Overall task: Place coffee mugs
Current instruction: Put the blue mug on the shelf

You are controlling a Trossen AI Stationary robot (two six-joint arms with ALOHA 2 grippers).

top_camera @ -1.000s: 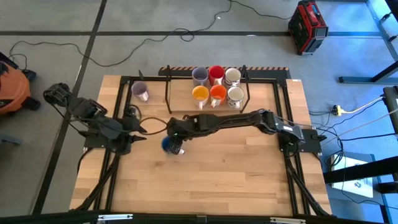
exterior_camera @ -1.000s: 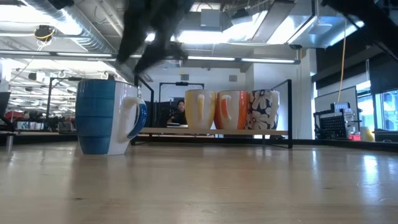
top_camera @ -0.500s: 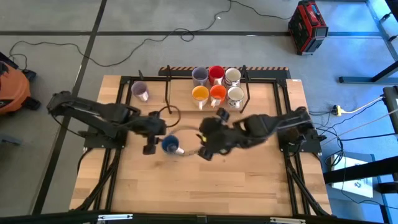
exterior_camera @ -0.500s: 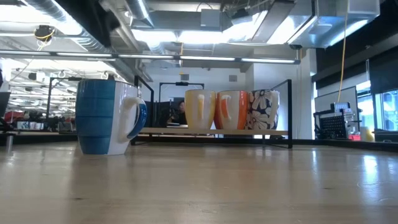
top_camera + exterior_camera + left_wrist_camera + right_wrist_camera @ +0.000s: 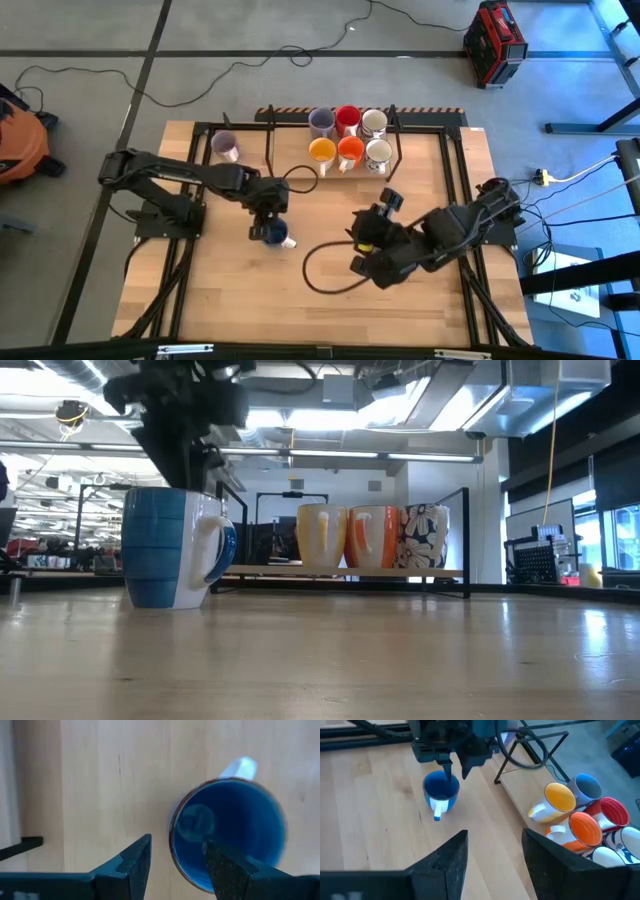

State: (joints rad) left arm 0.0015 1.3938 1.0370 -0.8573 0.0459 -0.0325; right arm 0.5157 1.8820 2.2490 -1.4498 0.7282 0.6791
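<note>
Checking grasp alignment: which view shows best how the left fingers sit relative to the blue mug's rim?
Left wrist view: looking straight down into the blue mug, its near rim lies between the open left gripper fingers. The high view shows only the gripper over the mug. The low view gives height: dark gripper just above the rim. The right wrist view shows it distantly.

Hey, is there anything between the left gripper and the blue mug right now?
Nothing visible. The left gripper hangs open directly above the blue mug, one finger over its mouth and the other outside its rim, with only bare table around it.
</note>
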